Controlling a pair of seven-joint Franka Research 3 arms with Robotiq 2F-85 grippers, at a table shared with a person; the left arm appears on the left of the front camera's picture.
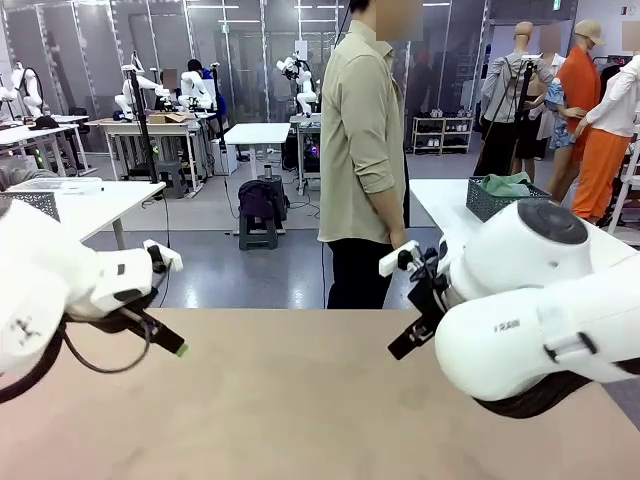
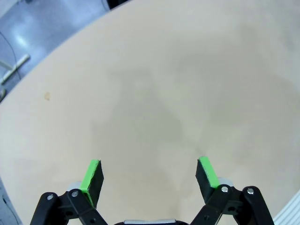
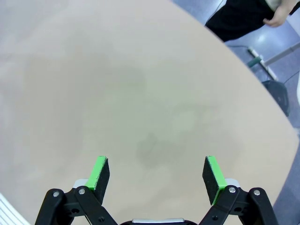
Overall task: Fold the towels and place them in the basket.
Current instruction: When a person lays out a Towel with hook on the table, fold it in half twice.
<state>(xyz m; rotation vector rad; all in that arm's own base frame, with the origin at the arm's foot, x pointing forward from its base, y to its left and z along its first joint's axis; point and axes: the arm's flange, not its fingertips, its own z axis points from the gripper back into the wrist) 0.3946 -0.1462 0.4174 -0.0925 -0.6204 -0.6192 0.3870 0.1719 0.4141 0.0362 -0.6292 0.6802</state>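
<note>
Towels [image 1: 507, 184] lie bunched in basket [image 1: 484, 206] on side table [image 1: 437, 202] beside person [image 1: 362, 150] (off the work table [image 1: 300, 400]). Left gripper [image 2: 150, 169] and right gripper [image 3: 154, 167] hover wide, empty. Risk: handover could bring a hand between jaws.

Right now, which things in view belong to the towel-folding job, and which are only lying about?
For the job: basket on the right side table; green cloth in it; left hand and right hand, both open above the table.
Lying about: dark bag on a stool; shelf rack at the far wall; another mesh basket at far left.
</note>
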